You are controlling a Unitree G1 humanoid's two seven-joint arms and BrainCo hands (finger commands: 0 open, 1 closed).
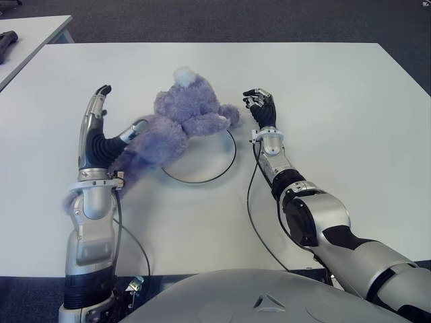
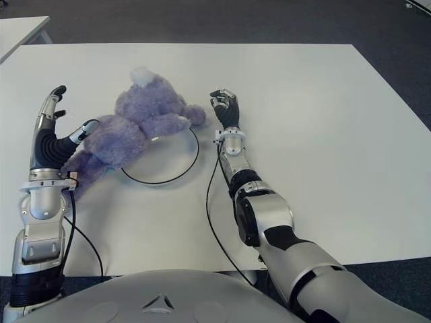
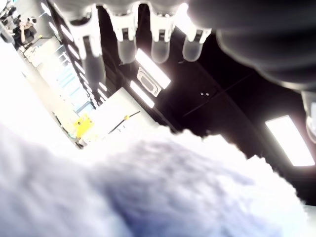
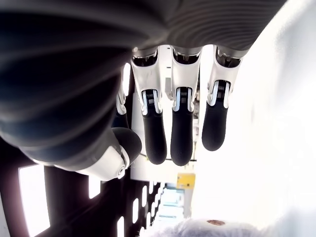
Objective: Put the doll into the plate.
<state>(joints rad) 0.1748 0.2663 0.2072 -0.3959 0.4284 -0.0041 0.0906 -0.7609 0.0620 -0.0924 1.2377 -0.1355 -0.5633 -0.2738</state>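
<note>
Nearest, the left hand [image 1: 101,128] stands at the left of the white worktop [image 1: 337,101] with its fingers [image 1: 102,91] stretched straight and spread and its thumb [image 1: 135,128] out to the side, clear of the fur of the doll [image 1: 178,124] and closed around nothing; its wrist view shows the fingers straight above a mass of pale fur. A black cable [image 1: 252,215] runs along the worktop beside the right forearm. The doll, a purple plush bear, lies on its side just right of that hand, its lower body and one leg trailing off the plate [image 1: 202,171] toward the left wrist, its upper body and one arm lying over the plate's left and far parts. The plate shows as a white disc with a thin dark rim, its near and right parts bare. Just right of the plate, close to the doll's outstretched paw, the right hand [image 1: 261,108] is raised with fingers loosely curled and relaxed, holding nothing. A second table [image 1: 27,33] stands at far left.
</note>
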